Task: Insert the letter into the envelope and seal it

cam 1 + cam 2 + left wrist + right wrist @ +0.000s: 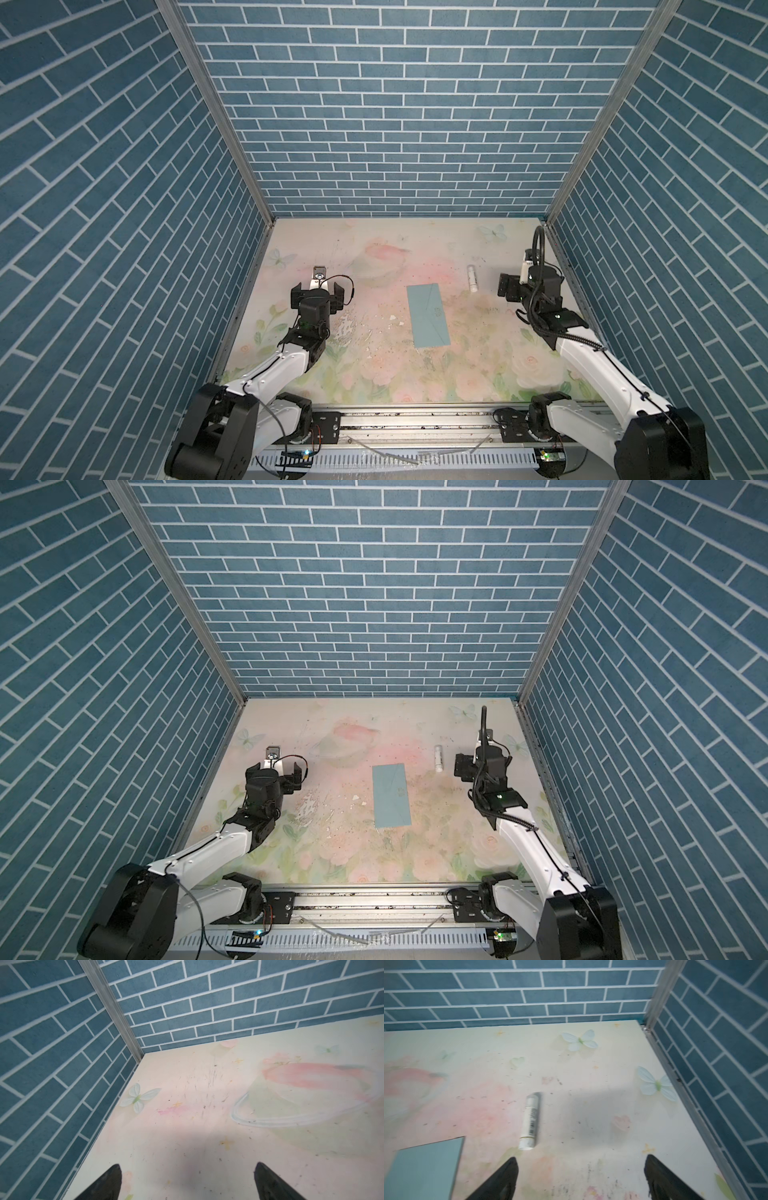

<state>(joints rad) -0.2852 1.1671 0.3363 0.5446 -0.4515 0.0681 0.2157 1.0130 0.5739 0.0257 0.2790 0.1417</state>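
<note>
Stretching well beyond the envelope (428,316) on every side, the floral-printed table (365,249) is shown in both top views as a flat, scuffed surface. The envelope is laid flat on it, its long axis running away from the arm bases and its pointed-flap side turned up. The flap appears folded down, though whether it is stuck cannot be told. The letter is not seen in any view, and whether it is already inside the envelope cannot be told.

Left of the envelope and well apart from it, the left gripper (188,1167) is held over bare table, its jaws spread wide with nothing between them. Right of the envelope, the right gripper (581,1159) is likewise spread wide and empty. Between that gripper and the envelope, near the envelope's far right corner, a small white tube (529,1122) with a barcode is laid on its side. It is judged to be a glue stick.

The envelope is judged to be light, thin, limp and easily creased. Because it lies flush with the table, little edge is offered. A hold is best taken at the flap's point or at a short edge, with the opposite end pinned.
</note>
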